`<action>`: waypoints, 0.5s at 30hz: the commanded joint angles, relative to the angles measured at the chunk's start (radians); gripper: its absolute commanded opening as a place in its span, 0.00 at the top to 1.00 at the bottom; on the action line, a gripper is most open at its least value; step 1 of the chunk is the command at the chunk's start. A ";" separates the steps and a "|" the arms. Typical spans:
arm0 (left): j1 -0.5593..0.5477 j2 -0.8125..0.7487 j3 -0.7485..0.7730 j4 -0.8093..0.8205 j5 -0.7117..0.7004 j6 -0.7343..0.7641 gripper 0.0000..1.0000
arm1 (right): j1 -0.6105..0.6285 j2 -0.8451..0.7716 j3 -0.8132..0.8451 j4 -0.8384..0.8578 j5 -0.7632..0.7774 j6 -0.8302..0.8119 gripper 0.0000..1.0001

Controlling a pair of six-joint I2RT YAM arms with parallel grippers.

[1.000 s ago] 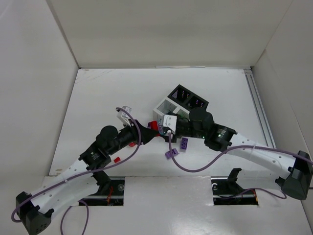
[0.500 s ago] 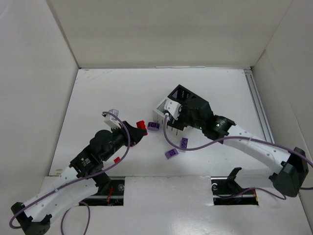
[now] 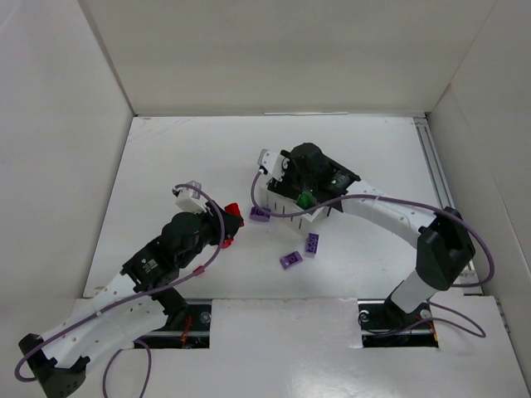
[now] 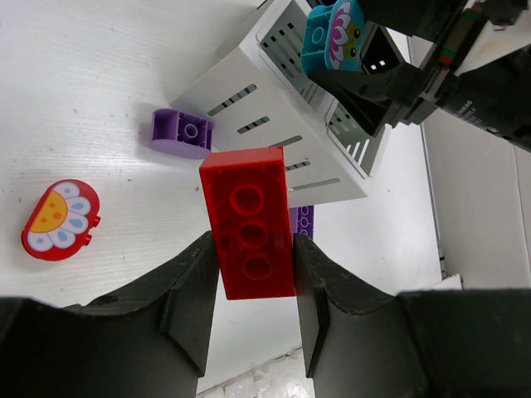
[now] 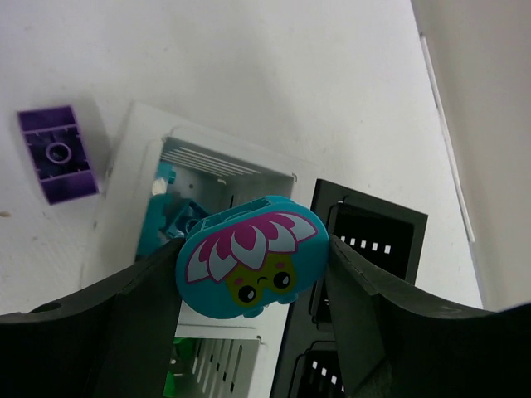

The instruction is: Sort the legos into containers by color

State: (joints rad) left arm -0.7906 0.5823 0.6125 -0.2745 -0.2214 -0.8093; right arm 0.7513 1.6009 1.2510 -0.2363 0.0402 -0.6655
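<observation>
Right end effector [image 5: 249,270] is pinching a teal flower piece [image 5: 242,247] over the rim of the white bin [image 5: 133,157]. Releasing off-centre is probably risking a bounce into the black bin [image 5: 373,214]. Left end effector [image 4: 249,267] is pinching a red brick [image 4: 247,217].

The left arm [image 3: 124,292] and right arm [image 3: 390,214] are both wearing white shells over their long links, with rounded black housings bulging at the joints. Larger angular black housings are sitting at seven and four o'clock of the overhead view. A purple cable [image 3: 205,253] is trailing along each arm. The left gripper [image 4: 254,257] and right gripper [image 5: 249,259] are showing matte black, curved fingers. A small white camera box [image 3: 189,193] is sitting by each wrist.
</observation>
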 commanded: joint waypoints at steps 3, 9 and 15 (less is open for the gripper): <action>-0.004 -0.006 0.053 -0.005 -0.035 -0.013 0.94 | -0.017 -0.007 0.042 0.041 -0.095 -0.020 0.24; -0.004 0.004 0.053 0.015 -0.026 -0.013 0.93 | -0.017 -0.123 -0.008 0.065 -0.200 -0.020 0.09; -0.004 0.045 0.053 0.046 0.005 0.007 0.92 | -0.029 -0.258 -0.055 0.074 -0.218 0.010 0.07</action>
State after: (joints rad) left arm -0.7906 0.6170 0.6182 -0.2798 -0.2333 -0.8162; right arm 0.7273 1.4204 1.2068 -0.2173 -0.1329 -0.6804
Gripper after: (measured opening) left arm 0.344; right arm 0.922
